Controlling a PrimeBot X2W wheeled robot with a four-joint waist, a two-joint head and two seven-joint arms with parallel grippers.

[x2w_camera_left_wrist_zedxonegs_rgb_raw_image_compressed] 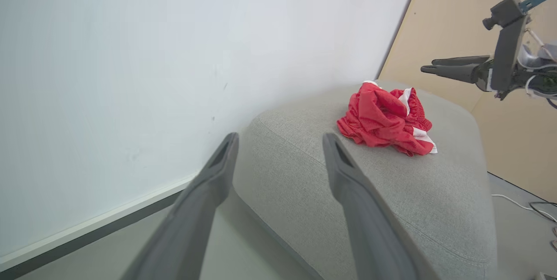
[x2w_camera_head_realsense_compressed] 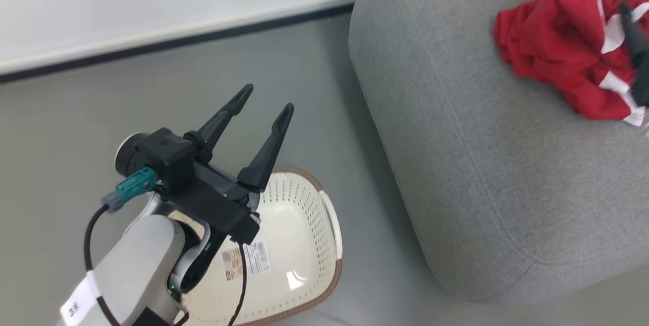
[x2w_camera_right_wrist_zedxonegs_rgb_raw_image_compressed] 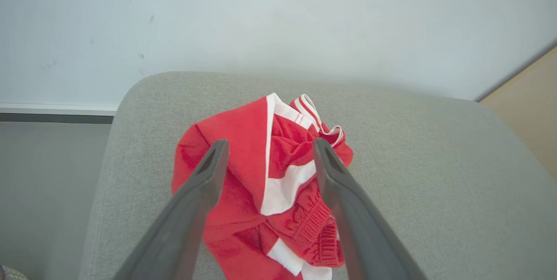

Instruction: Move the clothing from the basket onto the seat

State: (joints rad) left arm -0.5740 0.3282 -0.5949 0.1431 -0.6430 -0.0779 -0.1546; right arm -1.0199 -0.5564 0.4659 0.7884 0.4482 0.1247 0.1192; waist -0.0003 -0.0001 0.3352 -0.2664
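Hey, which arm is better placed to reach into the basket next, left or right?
Left, likely. The left gripper is open and sits over the basket in the head view, while the right gripper, also open, is away over the seat at the red clothing.

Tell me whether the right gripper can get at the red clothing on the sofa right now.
Probably yes. The right gripper is open and points straight at the clothing, which lies uncovered on the seat, and nothing stands between them.
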